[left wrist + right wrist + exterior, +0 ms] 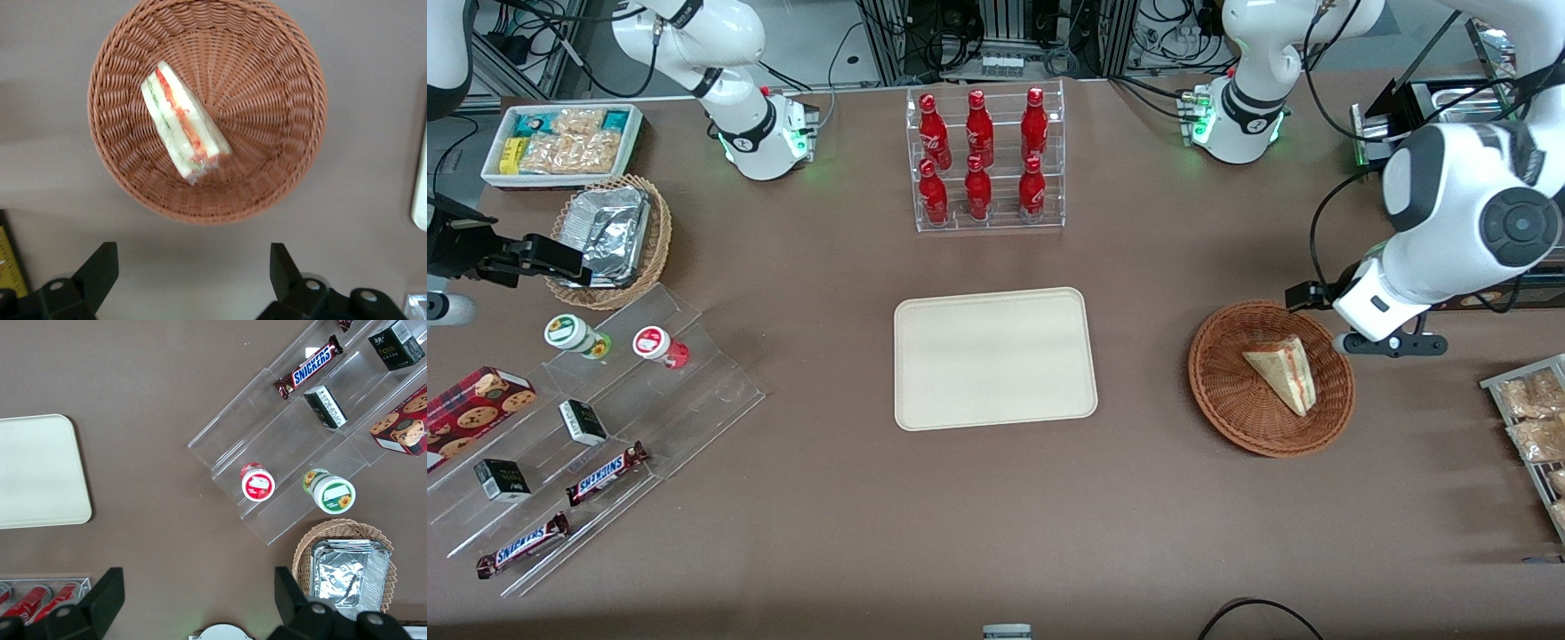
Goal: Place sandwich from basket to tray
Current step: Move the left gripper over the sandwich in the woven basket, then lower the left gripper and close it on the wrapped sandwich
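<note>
The sandwich (1282, 372) is a pale wedge with red, orange and green filling, lying in the round reddish-brown basket (1218, 400). The left wrist view looks down on the sandwich (183, 123) in the basket (287, 153). My gripper (1392, 344) hovers above the table just outside the basket's rim, toward the working arm's end. Its fingers (100, 270) are spread wide with nothing between them, and bare table shows under the gripper (193, 267). The cream tray (994, 357) lies empty mid-table, toward the parked arm from the basket; its edge shows in the left wrist view (420, 193).
A clear rack of red bottles (985, 160) stands farther from the front camera than the tray. A wire rack of snack packets (1529, 427) sits at the working arm's end. Clear steps with candy bars (605, 418), a tan foil basket (609, 236) and a white bin (560, 142) sit at the parked arm's end.
</note>
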{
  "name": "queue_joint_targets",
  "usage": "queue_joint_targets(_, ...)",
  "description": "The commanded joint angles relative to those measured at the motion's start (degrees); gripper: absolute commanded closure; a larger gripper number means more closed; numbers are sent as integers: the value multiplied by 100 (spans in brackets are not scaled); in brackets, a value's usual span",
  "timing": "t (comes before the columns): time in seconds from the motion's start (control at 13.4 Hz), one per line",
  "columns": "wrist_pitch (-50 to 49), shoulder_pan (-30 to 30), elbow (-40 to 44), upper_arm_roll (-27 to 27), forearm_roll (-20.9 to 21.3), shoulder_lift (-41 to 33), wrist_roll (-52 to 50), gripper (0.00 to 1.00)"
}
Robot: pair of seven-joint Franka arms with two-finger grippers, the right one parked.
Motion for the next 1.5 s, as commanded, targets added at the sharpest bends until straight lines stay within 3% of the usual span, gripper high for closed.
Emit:
queue_joint_targets(0.0, 570, 41, -388, 45, -8, -25, -361, 0)
queue_joint_targets(0.22, 879, 85, -423, 54, -60, 142, -1063, 0)
queue_joint_targets(0.6, 1494, 85, -379, 36, -87, 590, -3463, 0)
queue_joint_targets(1.42, 2153, 50, -590, 36, -87, 1126, -3729, 0)
